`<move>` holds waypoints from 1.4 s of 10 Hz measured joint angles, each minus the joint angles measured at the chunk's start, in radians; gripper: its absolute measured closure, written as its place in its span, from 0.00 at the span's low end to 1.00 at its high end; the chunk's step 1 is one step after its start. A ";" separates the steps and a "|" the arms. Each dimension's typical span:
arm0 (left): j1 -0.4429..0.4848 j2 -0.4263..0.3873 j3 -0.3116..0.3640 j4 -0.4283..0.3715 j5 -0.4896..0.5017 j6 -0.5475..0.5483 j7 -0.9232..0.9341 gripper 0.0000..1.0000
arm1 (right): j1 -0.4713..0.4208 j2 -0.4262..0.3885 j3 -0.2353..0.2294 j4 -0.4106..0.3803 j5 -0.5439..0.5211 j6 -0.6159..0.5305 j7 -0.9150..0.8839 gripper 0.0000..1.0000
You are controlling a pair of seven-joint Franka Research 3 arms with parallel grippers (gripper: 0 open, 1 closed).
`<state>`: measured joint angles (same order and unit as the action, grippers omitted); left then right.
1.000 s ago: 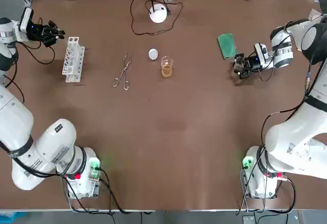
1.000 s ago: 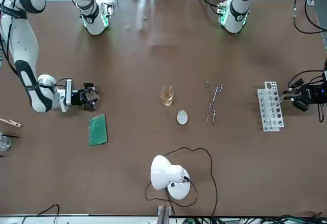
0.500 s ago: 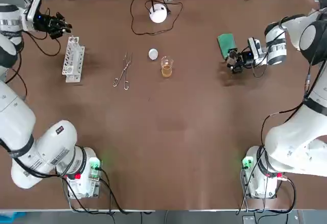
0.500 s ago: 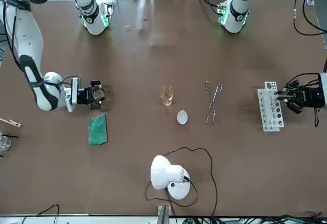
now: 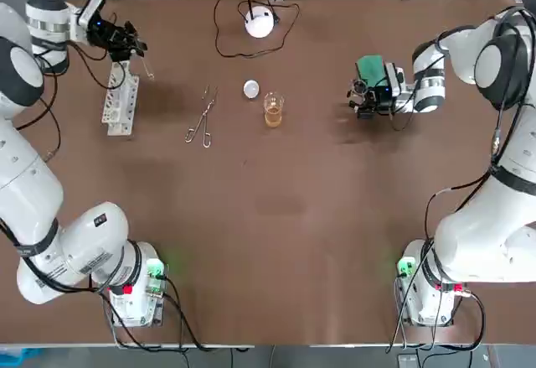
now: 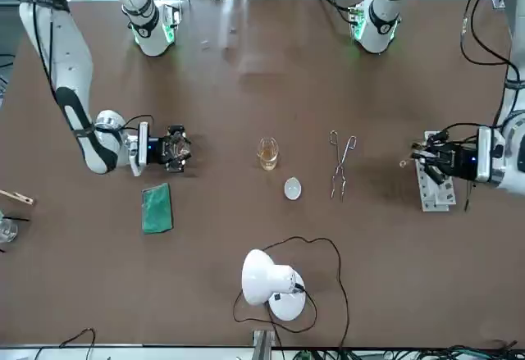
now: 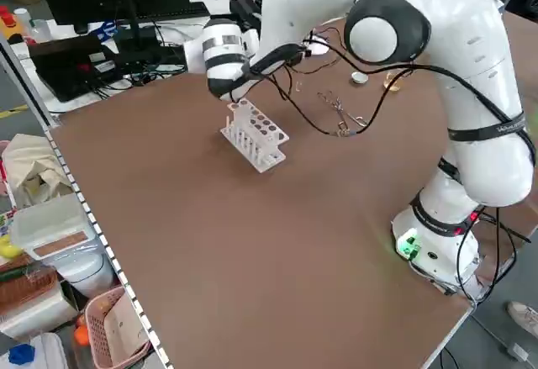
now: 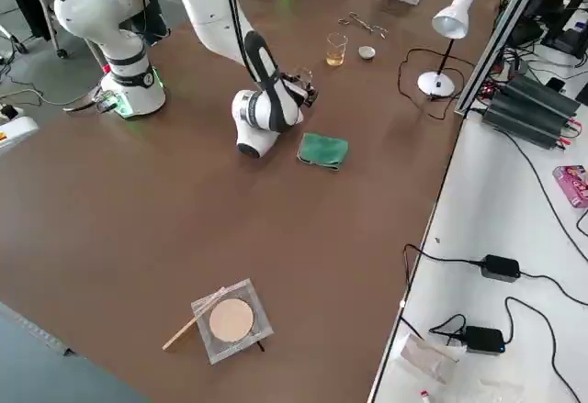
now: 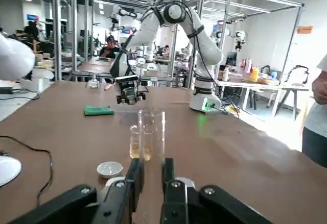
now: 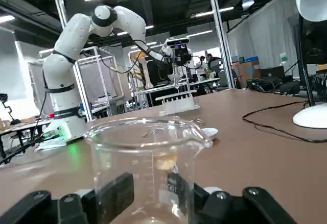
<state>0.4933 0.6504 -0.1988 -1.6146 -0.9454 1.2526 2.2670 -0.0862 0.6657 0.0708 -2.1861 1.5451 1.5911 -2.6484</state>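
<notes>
While brown table [image 5: 276, 217] spans cluttered lab, left tool [image 9: 149, 169] clamps test tube [image 9: 145, 132], right tool [image 10: 150, 196] clamps beaker [image 10: 148, 152].

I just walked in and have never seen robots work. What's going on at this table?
Two robot arms each hold a piece of glassware. The left gripper, at the far left of the table, grips a thin glass tube by the white rack. The right gripper, beside the green cloth, holds a glass beaker. Between them sit a small glass of amber liquid and metal tongs, untouched.
</notes>
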 joint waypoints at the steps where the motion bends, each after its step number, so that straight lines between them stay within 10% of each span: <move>1: -0.042 -0.013 -0.003 -0.006 -0.018 0.037 -0.017 0.79 | 0.036 0.000 0.000 -0.002 0.051 0.011 0.012 0.61; 14: -0.514 -0.090 -0.003 -0.095 -0.124 0.577 -0.266 0.79 | 0.192 -0.008 0.000 0.037 0.218 0.112 -0.070 0.61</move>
<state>-0.0207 0.5605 -0.2015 -1.7093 -1.0697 1.8298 2.0005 0.1063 0.6577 0.0713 -2.1488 1.7629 1.7032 -2.7182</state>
